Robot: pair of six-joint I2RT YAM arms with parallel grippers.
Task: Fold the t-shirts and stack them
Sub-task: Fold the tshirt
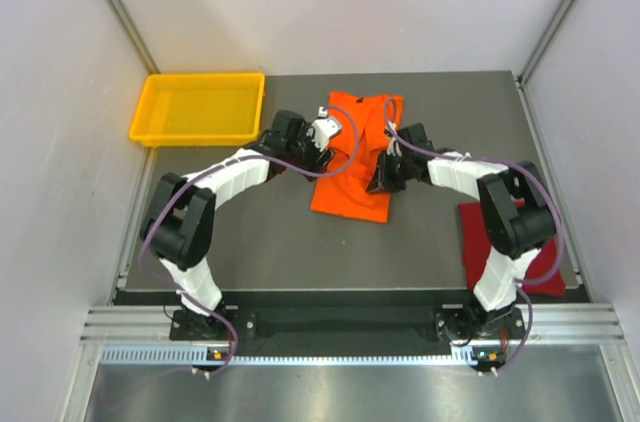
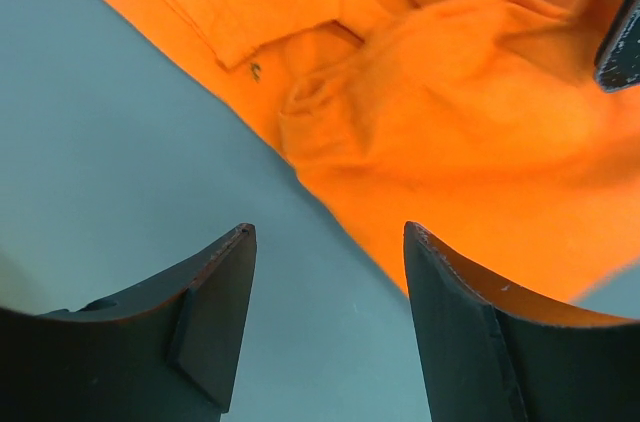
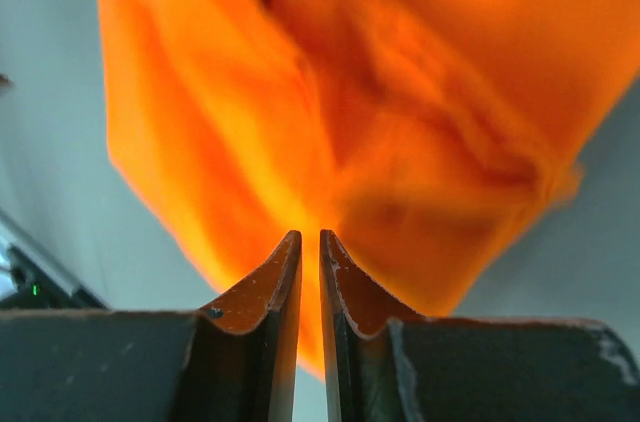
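Your orange t-shirt sits mid-table, folded in to a narrow shape but rumpled, so I'd call it maybe half done. The dark red t-shirt lies apart by the right arm's base, partly hidden, nothing stacked yet. Left gripper hangs wide open and empty at the orange edge. Right gripper is pinched nearly together, orange cloth between its tips.

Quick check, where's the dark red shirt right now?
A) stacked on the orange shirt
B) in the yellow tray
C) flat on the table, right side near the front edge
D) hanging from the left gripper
C: the dark red shirt lies flat on the right side of the table near its front edge, well apart from the orange shirt and the yellow tray.
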